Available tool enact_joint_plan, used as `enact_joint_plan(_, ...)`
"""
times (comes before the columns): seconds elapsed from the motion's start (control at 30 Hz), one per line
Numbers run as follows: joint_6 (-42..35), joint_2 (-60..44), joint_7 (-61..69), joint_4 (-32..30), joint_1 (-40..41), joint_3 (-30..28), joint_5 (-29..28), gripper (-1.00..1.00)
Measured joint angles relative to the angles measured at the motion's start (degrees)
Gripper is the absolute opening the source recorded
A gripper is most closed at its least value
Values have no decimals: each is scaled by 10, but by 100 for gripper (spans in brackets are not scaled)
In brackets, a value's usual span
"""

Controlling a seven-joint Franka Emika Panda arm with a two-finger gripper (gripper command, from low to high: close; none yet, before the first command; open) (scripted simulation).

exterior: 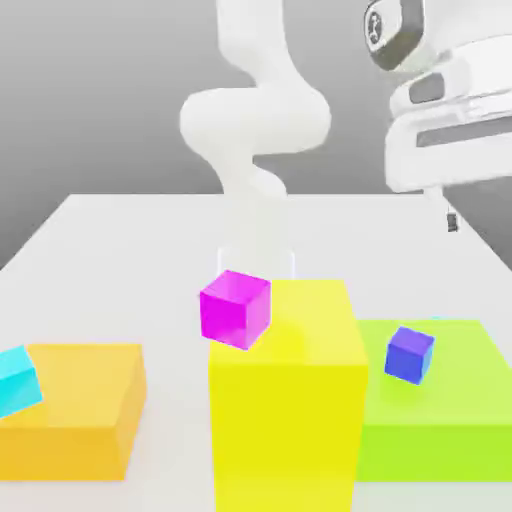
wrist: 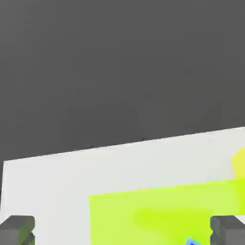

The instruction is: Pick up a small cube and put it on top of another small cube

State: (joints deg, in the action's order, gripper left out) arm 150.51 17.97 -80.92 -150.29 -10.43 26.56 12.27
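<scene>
**Cubes waiting, gripper wide open**

Sitting far on the exterior view's left: sky-cyan cube [exterior: 18, 380], on top of the orange block [exterior: 80, 405]. Moving right: magenta cube [exterior: 235, 308] resting on the yellow block [exterior: 290, 400], violet cube [exterior: 409, 354] lying on the green block [exterior: 440, 410]. Hanging above, gripper [wrist: 122, 230] spreading fully, gripping nothing. Teal cube's place: cannot tell.
</scene>
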Motion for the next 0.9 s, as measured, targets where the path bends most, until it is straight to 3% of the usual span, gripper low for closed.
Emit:
enact_joint_plan(0.2,69,-103,-172,-65,-18,111,-31,0)
enact_joint_plan(0.3,104,-163,-298,-97,-44,142,-105,0)
enact_joint_plan(0.37,130,-210,-387,-104,-76,108,-193,0)
enact_joint_plan(0.53,199,-319,-551,-80,-206,-71,-403,0)
enact_joint_plan(0.57,214,-338,-571,-74,-238,-108,-428,-100)
enact_joint_plan(0.8,218,-342,-577,-73,-246,-118,-436,-100)
enact_joint_plan(0.9,186,-294,-510,-88,-190,-42,-348,-100)
